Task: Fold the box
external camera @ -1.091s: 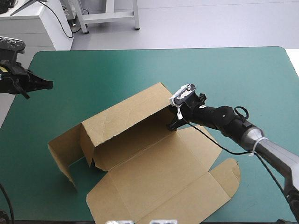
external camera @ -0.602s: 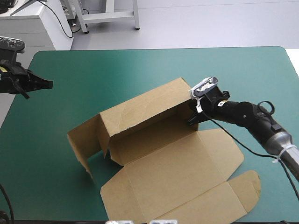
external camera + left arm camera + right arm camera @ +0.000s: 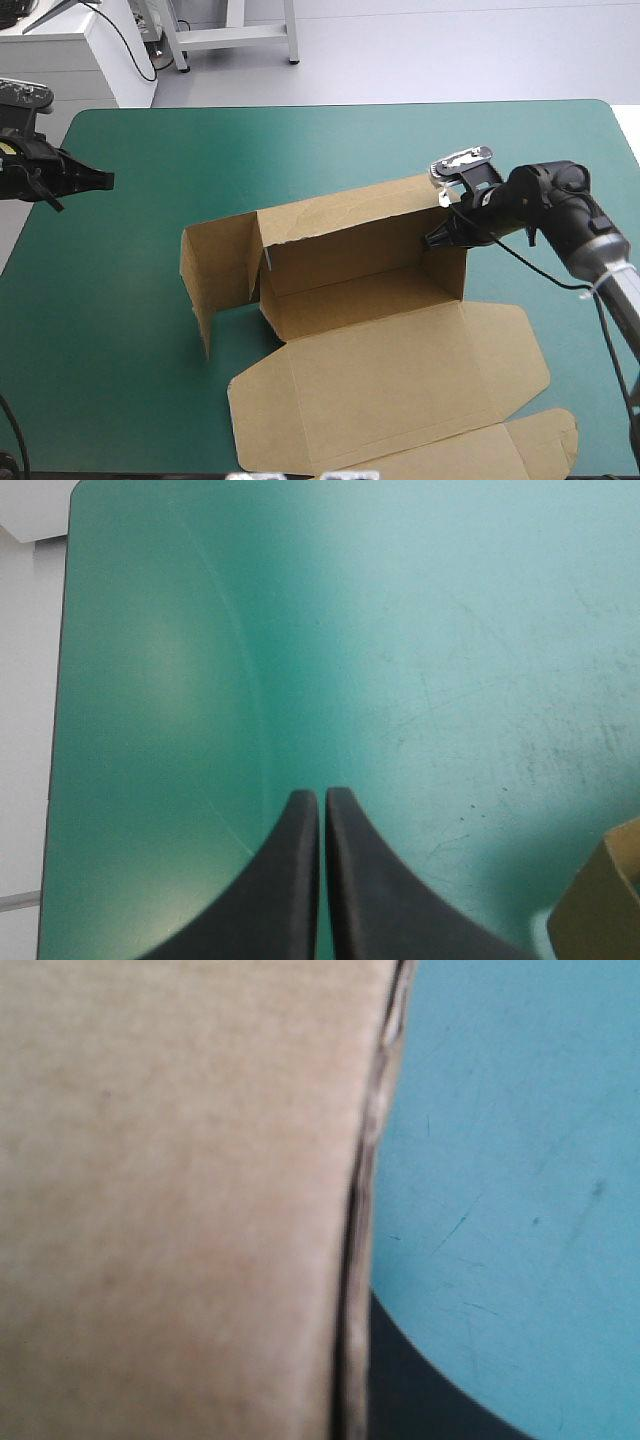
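The brown box point(image 3: 360, 250) stands in the middle of the teal-green table with its long back wall raised. A side flap point(image 3: 200, 275) stands up at its left end, and the lid point(image 3: 400, 370) lies flat toward the near edge. My right gripper point(image 3: 437, 238) is shut on the right end of the raised wall. In the right wrist view the board point(image 3: 180, 1200) fills the space ahead, with one black finger point(image 3: 420, 1400) behind its edge. My left gripper point(image 3: 105, 181) hovers at the table's left edge, shut and holding nothing point(image 3: 322, 795). A corner of the box point(image 3: 600, 900) shows beside it.
The lid's rounded tuck flap point(image 3: 545, 445) reaches almost to the table's near edge. The table's far left corner point(image 3: 75, 495) lies ahead of the left gripper. Teal-green cover point(image 3: 350, 140) stretches between the box and the far edge.
The right gripper has pulled the wall's end to the right and farther away. The whole box slid right and turned until its back wall runs nearly parallel to the far edge. The left arm stayed still.
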### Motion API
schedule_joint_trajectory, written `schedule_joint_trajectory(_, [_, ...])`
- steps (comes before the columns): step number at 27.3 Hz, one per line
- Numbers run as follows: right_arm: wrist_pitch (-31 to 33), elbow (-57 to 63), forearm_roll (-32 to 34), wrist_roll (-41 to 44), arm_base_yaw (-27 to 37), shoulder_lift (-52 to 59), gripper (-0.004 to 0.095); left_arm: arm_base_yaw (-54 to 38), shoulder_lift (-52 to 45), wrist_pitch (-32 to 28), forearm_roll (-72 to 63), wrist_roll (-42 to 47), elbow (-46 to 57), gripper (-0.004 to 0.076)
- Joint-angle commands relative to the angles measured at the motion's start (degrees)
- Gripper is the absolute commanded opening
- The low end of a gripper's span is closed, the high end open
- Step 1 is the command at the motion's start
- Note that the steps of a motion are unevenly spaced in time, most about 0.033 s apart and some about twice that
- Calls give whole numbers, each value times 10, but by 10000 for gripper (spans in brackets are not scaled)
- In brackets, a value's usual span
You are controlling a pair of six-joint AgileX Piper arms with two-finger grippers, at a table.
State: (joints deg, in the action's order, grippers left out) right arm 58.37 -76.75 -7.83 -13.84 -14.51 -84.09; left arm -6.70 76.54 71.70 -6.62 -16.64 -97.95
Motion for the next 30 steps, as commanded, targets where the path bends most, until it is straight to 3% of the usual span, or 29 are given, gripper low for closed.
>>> schedule_joint_trajectory(1, [40, -33, 11, 24, 1, -45, -15, -1, -18, -3, -32, -9, -17, -1])
schedule_joint_trajectory(9, [47, -191, 10, 64, 1, -204, -15, -1, -17, -4, -39, -13, -17, -8])
schedule_joint_trajectory(12, [84, -249, 10, 70, 1, -247, 21, -1, -17, -4, -48, -16, -17, -8])
schedule_joint_trajectory(15, [123, -299, 6, 69, 1, -284, 173, -1, -17, -4, -48, -22, -17, -8])
schedule_joint_trajectory(16, [130, -315, -4, 59, 1, -294, 269, -1, -17, -4, -48, -22, -17, -8])
schedule_joint_trajectory(19, [117, -334, -13, 52, 1, -299, 497, -1, -17, -4, -48, -22, -17, -8])
schedule_joint_trajectory(22, [116, -354, -4, 46, 1, -297, 650, -1, -17, -4, -48, -22, -17, -8])
schedule_joint_trajectory(30, [130, -384, 19, 58, 1, -261, 682, -1, -16, -4, -48, -27, -17, -8])
